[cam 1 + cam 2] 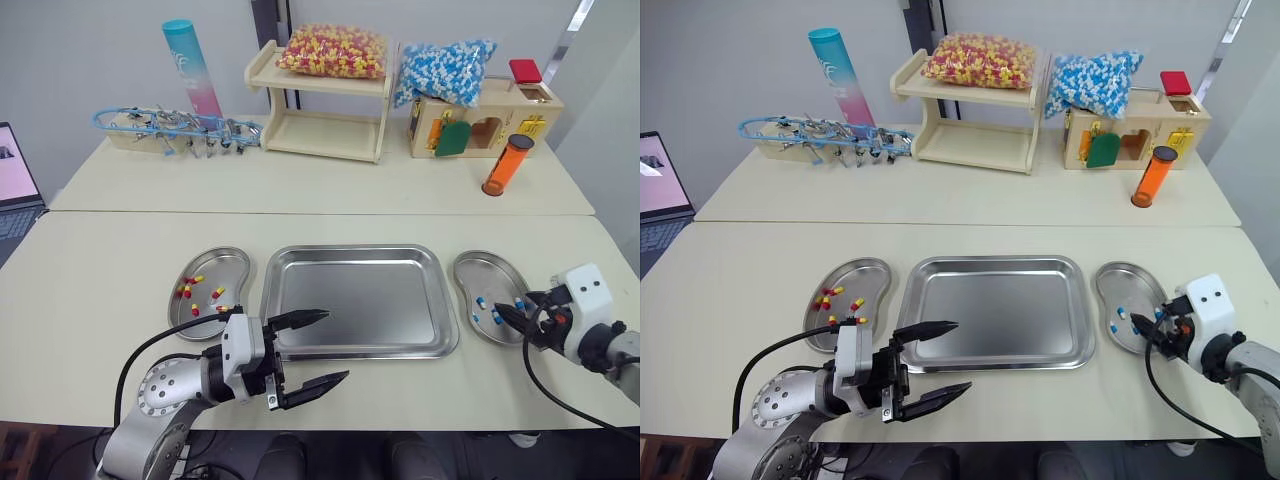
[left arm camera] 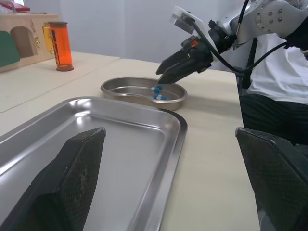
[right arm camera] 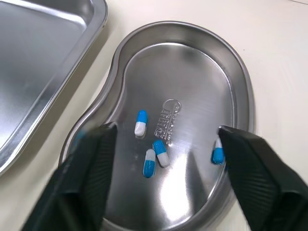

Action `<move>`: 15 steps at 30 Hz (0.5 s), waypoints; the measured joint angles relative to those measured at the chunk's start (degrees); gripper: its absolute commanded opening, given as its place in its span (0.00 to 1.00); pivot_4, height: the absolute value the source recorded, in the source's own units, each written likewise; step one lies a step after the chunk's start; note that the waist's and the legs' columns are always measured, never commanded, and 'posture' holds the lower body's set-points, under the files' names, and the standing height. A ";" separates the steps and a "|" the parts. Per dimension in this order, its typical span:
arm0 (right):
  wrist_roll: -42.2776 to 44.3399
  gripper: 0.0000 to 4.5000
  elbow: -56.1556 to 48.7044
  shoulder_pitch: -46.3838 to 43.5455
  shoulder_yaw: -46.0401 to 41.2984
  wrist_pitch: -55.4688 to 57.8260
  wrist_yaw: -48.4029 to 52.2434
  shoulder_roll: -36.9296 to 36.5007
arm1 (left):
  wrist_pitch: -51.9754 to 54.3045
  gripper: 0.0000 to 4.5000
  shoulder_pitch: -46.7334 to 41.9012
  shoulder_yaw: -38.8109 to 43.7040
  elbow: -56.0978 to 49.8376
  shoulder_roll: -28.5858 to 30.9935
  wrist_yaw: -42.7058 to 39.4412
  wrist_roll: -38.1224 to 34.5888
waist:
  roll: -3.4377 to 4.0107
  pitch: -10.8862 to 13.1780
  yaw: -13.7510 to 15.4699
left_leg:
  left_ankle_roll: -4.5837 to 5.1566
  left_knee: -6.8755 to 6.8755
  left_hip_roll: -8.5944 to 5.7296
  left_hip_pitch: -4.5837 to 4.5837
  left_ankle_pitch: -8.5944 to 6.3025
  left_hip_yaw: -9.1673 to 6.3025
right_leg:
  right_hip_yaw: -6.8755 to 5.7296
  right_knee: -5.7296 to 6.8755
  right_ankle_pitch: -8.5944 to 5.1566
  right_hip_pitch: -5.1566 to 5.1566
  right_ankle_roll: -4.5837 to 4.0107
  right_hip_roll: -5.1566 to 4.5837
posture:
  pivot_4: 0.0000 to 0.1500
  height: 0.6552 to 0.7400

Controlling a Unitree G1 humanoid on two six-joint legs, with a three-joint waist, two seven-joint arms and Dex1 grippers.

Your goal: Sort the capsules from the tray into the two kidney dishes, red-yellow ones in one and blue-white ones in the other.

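The steel tray (image 1: 360, 345) lies in the middle of the table and holds no capsules. To its left, a kidney dish (image 1: 235, 265) contains several red-yellow capsules (image 1: 188, 290). On the tray's right, the other kidney dish (image 3: 192, 57) has several blue-white capsules (image 3: 141, 122) in it. My left gripper (image 1: 318, 348) is open over the tray's front left corner, with nothing between its fingers. Low over the right dish's near end hovers my right gripper (image 3: 166, 129), open and holding nothing, its tips (image 2: 166, 74) close above the capsules.
At the back stand a wooden shelf with a bag of red-yellow capsules (image 1: 333, 50), a bag of blue-white capsules (image 1: 445, 70) on a wooden box, an orange tube (image 1: 507, 165), a teal-pink tube (image 1: 192, 65) and an instrument rack (image 1: 175, 130). A person (image 2: 279, 62) is at the table's front side, toward the right.
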 measured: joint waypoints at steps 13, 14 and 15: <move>-5.06 1.00 14.54 5.94 -1.93 -31.20 12.39 -4.80 | 4.89 1.00 3.04 10.65 0.85 5.83 1.99 -3.78 | 0.01 0.01 -0.36 | 0.00 0.00 0.01 0.10 0.00 0.05 | 0.04 0.02 0.00 0.03 0.00 0.00 | 1.00 1.00; -5.00 1.00 17.58 5.50 -2.42 -34.18 14.80 -6.37 | 5.32 1.00 4.14 13.52 2.04 6.73 2.66 -3.85 | 0.02 0.01 -0.42 | 0.00 -0.01 0.00 0.13 0.00 0.06 | 0.05 0.02 0.00 0.07 0.01 0.00 | 1.00 1.00; -4.97 1.00 21.92 4.68 -2.68 -38.45 18.69 -8.72 | 5.45 1.00 5.04 17.36 4.53 7.84 3.49 -3.77 | 0.01 0.02 -0.42 | 0.00 0.00 0.01 0.17 0.00 0.05 | 0.03 0.01 0.00 0.10 0.00 0.00 | 1.00 1.00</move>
